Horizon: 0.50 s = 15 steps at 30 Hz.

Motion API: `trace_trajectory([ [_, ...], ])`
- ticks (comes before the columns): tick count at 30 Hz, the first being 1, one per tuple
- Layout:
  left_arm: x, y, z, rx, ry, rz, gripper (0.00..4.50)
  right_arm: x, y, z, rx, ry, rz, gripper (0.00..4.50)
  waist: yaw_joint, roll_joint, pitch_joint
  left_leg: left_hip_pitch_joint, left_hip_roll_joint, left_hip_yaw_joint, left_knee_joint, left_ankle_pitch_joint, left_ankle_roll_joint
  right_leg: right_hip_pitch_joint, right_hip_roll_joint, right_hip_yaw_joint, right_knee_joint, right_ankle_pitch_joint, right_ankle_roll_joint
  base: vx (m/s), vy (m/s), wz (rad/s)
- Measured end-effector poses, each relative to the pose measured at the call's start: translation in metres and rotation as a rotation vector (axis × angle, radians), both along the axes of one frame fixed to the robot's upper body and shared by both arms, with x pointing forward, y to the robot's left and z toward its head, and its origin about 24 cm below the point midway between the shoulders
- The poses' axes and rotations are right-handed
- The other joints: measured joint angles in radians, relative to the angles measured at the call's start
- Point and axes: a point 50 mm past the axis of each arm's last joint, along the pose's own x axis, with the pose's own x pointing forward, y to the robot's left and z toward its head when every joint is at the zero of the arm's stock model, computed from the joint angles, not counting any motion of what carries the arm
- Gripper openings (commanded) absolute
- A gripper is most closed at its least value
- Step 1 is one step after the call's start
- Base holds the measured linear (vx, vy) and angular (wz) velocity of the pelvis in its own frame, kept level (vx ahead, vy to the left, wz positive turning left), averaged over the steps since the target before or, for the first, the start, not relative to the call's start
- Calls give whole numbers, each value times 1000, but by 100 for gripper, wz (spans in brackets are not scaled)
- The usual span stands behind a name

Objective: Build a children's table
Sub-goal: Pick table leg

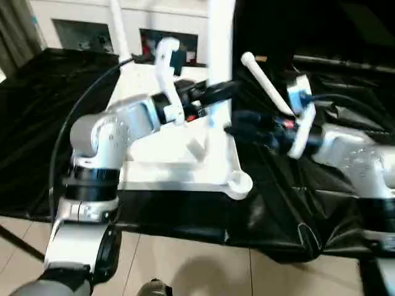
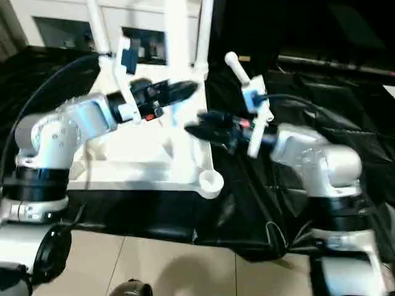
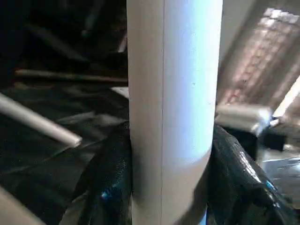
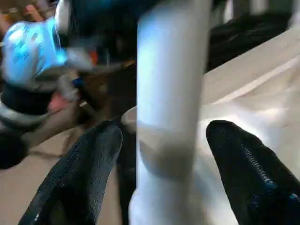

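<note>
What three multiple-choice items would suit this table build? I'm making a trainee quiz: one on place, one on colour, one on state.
1. Where is the loose leg?
A. In a corner socket
B. On the sheet, beside the tabletop
C. On the floor tiles

2. What colour is that sheet?
A. Black
B. White
C. Red

3. The left gripper is:
A. Open and free
B. Shut on the upright leg
C. Holding the loose leg

Answers: 1 B, it lies across the sheet to the tabletop's right; 2 A, the sheet is glossy black; 3 B, both fingers press the upright leg's sides.
</note>
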Motion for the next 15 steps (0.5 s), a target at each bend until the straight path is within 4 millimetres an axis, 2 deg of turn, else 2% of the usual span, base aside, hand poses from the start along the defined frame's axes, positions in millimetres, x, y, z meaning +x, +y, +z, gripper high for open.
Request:
trace_trajectory([
  [15,-14,-13,1,12,-41,-186,183,-8,10,-9,-28,55,134,336,2,0,0,0,0,1,1,0,0,0,0,0,2,0,0,0,0,0],
])
